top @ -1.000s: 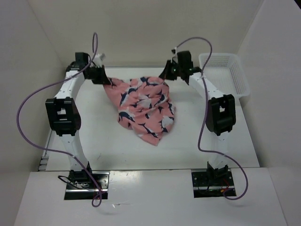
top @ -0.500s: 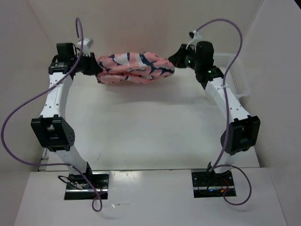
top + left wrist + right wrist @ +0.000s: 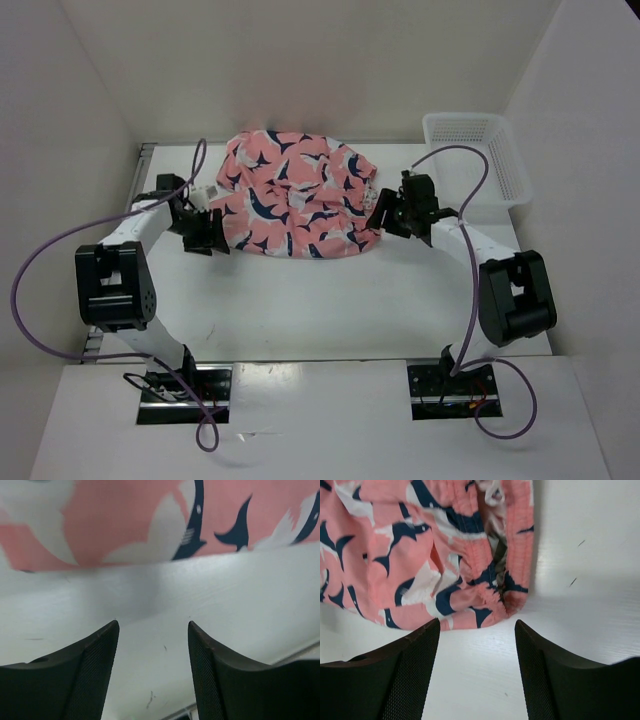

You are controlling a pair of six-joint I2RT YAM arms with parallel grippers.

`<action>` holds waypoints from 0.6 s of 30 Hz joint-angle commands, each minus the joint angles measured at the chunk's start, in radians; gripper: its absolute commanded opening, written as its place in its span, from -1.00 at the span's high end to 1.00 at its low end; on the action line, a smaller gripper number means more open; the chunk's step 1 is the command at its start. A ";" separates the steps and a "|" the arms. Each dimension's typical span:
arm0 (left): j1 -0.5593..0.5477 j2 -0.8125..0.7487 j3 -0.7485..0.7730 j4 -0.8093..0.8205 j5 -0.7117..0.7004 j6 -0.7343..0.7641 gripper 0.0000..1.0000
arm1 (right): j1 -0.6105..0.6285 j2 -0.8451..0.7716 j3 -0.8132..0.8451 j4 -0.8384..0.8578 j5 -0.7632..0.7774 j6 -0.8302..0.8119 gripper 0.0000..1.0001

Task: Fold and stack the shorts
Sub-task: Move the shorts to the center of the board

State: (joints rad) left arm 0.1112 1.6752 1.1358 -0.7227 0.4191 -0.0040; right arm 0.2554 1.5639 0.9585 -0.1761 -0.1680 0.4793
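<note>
The shorts (image 3: pixel 295 195) lie in a rumpled spread on the white table (image 3: pixel 330 300), toward its far middle, coral-pink cloth printed with navy and white whale shapes. The white mesh basket (image 3: pixel 465 118) stands at the far right corner of the table, well apart from the shorts, which lie wholly outside it.

The left gripper (image 3: pixel 205 232) sits low at the near left edge of the shorts. In the left wrist view its fingers (image 3: pixel 95 670) stand apart with bare table between them, and the hem of the cloth lies just beyond the tips, so it grips nothing.

The right gripper (image 3: pixel 378 215) is at the near right edge of the shorts. The right wrist view shows its fingers (image 3: pixel 545 680) spread wide and holding nothing, with the gathered waistband (image 3: pixel 520 540) just ahead of the tips.
</note>
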 commanded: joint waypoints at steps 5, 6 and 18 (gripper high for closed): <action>0.062 0.073 0.174 0.216 -0.104 0.004 -0.36 | 0.005 0.059 0.080 0.030 0.128 0.083 -0.33; 0.071 0.086 0.183 0.216 -0.114 0.004 -0.36 | 0.005 0.073 0.080 0.030 0.128 0.097 -0.33; 0.081 0.263 0.170 0.252 -0.210 0.004 -0.48 | 0.005 0.277 0.177 -0.006 0.068 0.169 -0.28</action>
State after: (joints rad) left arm 0.1940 1.9091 1.3106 -0.4931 0.2054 -0.0044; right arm 0.2554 1.8217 1.0904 -0.1810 -0.0753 0.6205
